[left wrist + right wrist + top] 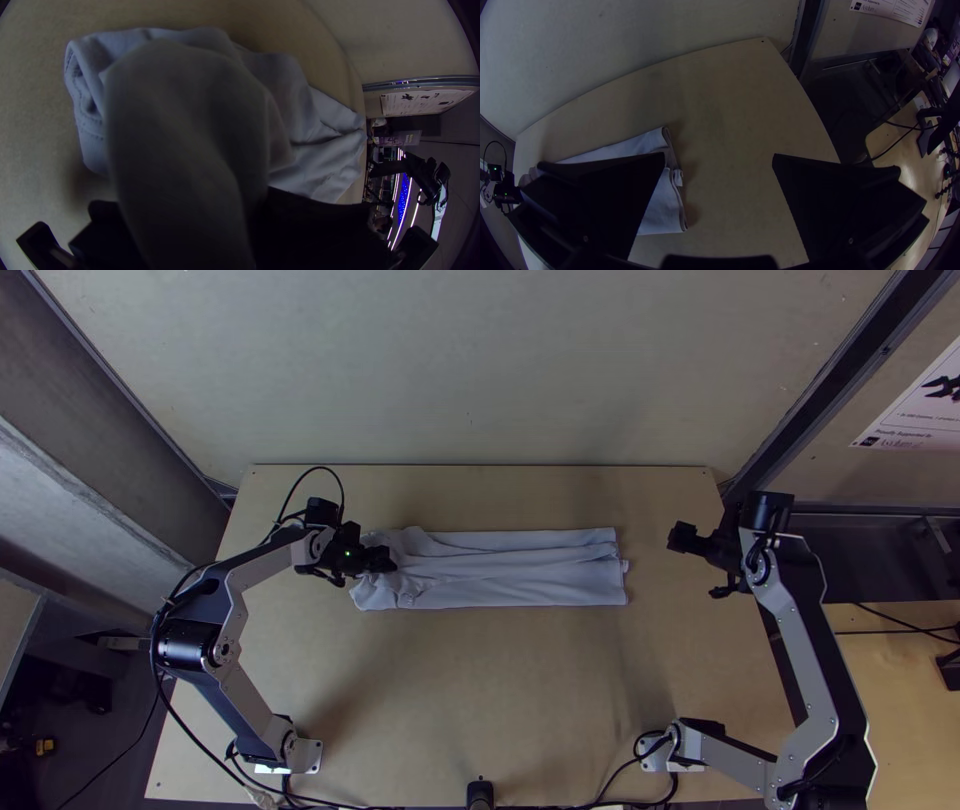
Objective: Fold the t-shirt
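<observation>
Left tool (384, 560), left of centre in the top view: fingers closed on bunched cloth at the near-left end of the t-shirt (530, 575). Right tool (700, 564), right of centre: fingers wide apart, well clear of the cloth. T-shirt lies mid-frame as a long folded strip, creases running lengthwise, layered edges at its right end. Bench (480, 690) beneath; poster (922, 405) at upper right.
</observation>
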You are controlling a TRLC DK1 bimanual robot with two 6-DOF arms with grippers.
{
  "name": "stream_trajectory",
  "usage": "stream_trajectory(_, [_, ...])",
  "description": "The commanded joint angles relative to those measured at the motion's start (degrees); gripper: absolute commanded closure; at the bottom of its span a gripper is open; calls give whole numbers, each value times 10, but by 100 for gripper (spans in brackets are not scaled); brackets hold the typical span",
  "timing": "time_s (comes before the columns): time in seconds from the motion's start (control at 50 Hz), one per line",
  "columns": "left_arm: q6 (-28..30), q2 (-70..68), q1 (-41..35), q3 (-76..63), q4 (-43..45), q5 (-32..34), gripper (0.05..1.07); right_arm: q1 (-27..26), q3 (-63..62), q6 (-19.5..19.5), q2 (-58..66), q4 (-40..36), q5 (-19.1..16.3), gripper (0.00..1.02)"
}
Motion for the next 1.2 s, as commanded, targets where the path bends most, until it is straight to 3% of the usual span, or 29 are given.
stream_trajectory(0.0, [-12,2,6,-33,-16,-40,105,10,-17,15,-15,10,-1,4])
stream_trajectory(0.2, [42,-34,53,-9,-72,-62,105,16,-34,18,-18,24,0,4])
stream_trajectory(0.82, [348,-31,311,130,-233,-206,105,39,-87,31,-7,86,12,4])
stream_trajectory(1.18, [458,-35,369,217,-247,-295,105,62,-100,34,1,116,18,4])
